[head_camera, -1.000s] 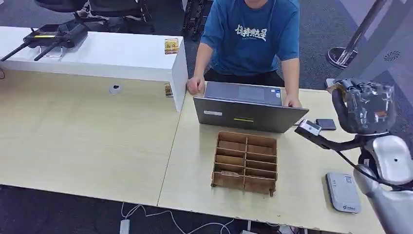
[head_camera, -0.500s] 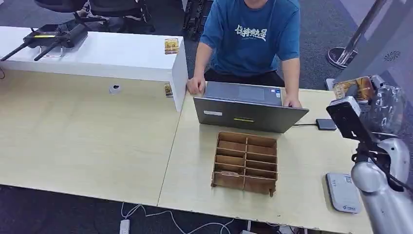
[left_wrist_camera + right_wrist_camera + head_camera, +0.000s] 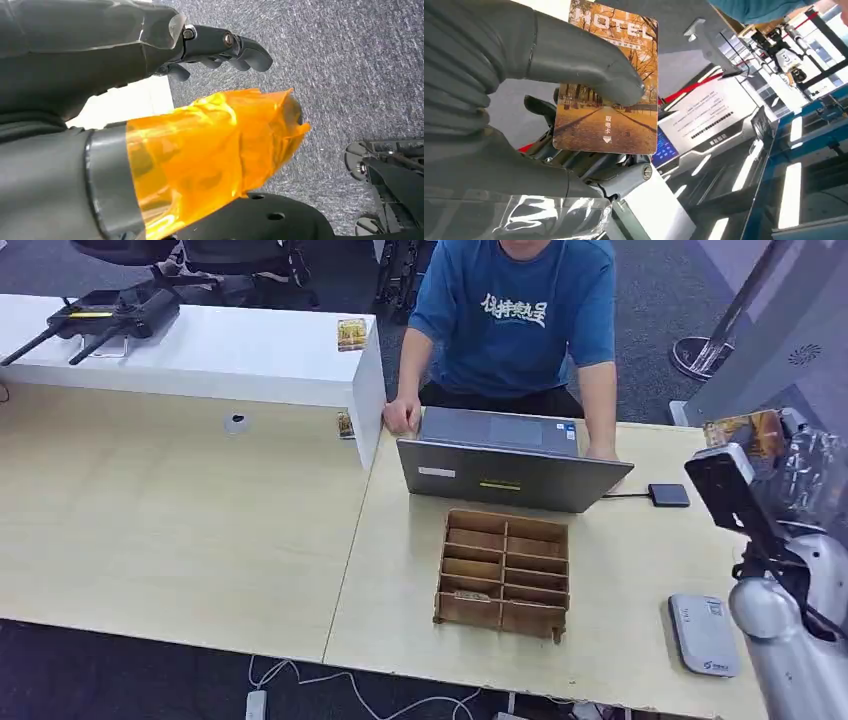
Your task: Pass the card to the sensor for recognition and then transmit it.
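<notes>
Two counters sit side by side before you. On the left, the long white shelf (image 3: 200,350) above the pale counter (image 3: 170,520) carries a black device (image 3: 110,312) with antennas and a small card pack (image 3: 351,334) at its right end. Your left hand (image 3: 150,100) hangs over grey carpet (image 3: 350,75); its dark fingers (image 3: 225,47) are lightly curled and apart with nothing in them, and orange film wraps the thumb.

Moving right, a person in a blue shirt (image 3: 515,315) sits behind an open laptop (image 3: 510,465), one hand beside it and one at its far corner. In front of the laptop you see the brown compartment tray (image 3: 505,570), with a small flat item in a near left slot. A little dark box (image 3: 668,494) lies right of the laptop on a cable, and a grey sensor (image 3: 704,634) rests near the counter's front right edge.

Furthest right, your right hand (image 3: 790,465) is raised above the counter's right end. It pinches the card (image 3: 606,82) between thumb and fingers; the card stands upright, printed with an autumn avenue and "HOTEL", well apart from the sensor below.
</notes>
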Robot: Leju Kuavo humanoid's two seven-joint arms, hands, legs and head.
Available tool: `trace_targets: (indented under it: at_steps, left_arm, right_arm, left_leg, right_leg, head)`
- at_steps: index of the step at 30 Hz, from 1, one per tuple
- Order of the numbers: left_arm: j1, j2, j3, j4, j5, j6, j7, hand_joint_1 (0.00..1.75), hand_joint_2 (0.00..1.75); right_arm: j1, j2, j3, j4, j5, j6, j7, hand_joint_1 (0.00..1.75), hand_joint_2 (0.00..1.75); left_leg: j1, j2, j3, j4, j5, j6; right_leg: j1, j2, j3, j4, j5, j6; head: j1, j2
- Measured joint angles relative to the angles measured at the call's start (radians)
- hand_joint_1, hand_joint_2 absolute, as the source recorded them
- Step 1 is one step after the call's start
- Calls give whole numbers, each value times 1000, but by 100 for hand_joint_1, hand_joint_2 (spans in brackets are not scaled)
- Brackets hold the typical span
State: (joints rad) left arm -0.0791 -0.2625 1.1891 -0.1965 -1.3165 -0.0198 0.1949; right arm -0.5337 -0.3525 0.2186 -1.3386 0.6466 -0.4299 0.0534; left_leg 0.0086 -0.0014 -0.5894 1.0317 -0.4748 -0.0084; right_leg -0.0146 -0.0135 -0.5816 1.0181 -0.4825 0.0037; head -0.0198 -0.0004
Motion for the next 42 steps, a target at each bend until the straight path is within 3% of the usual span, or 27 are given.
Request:
trace_targets:
  at_steps: [12, 20, 29, 42]
  left_arm:
    - [0, 0, 0, 0, 12, 1, 0, 0, 0]
    - [0, -3, 5, 0, 27, 6, 0, 0, 0]
    - [2, -4, 11, 0, 42, 7, 0, 0, 0]
    - [3, -5, 34, 0, 68, 16, -7, 0, 0]
  right_arm:
    - [16, -8, -16, 28, 11, 18, 20, 175, 175]
    - [71, -46, -49, 54, -51, 87, 32, 175, 175]
    - [148, -108, -132, 89, -181, 132, -11, 175, 175]
    - [306, -120, -243, 73, -316, 162, -74, 175, 175]
  left_leg:
    - [0, 0, 0, 0, 0, 0]
    - [0, 0, 0, 0, 0, 0]
    - [0, 0, -1, 0, -1, 0]
    - [0, -1, -1, 0, -1, 0]
  right_leg:
    - [0, 0, 0, 0, 0, 0]
    - [0, 0, 0, -1, 0, 0]
    - [0, 0, -1, -1, 0, 0]
    - [0, -1, -1, -1, 0, 0]
  head:
    - [0, 0]
    - [0, 0]
    - [0, 0]
    - [0, 0]
